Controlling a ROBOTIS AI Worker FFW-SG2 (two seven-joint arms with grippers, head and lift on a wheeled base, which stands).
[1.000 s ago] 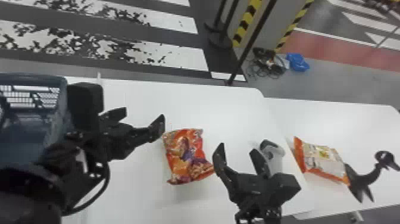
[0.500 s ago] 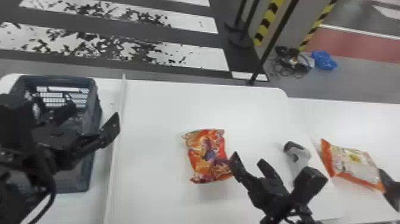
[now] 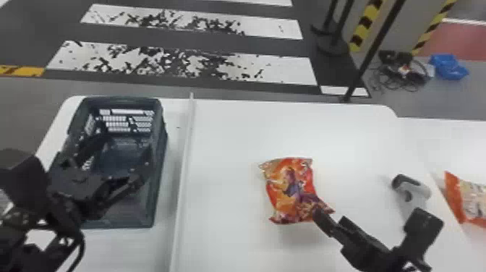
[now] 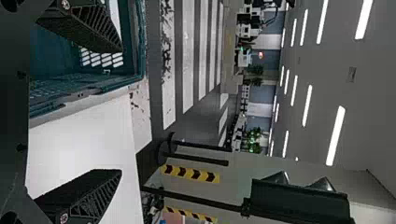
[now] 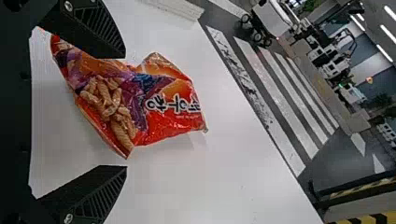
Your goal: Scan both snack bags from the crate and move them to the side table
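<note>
Over the dark crate [image 3: 159, 181], my left gripper [image 3: 126, 148] is open with nothing between its fingers. The left wrist view has this gripper [image 4: 121, 111] with its fingers wide apart beside the crate's rim [image 4: 140, 46]. An orange-red snack bag [image 3: 289, 191] lies on the white table, right of the divider strip. My right gripper [image 3: 331, 217] is at that bag's near right corner. From the right wrist, the open gripper [image 5: 125, 111] has the bag [image 5: 163, 102] close to its fingers, not pinched. A second orange and white bag [image 3: 470, 199] lies on the side table.
A grey and black handheld scanner [image 3: 412, 188] lies near the main table's right edge, just beyond the right gripper. A raised white strip [image 3: 185, 162] runs between crate and snack bag. Black posts [image 3: 372, 47] stand on the floor behind the table.
My left gripper has moved left from near the bag to over the crate. The right gripper has come closer to the bag and turned. The head view has swung left.
</note>
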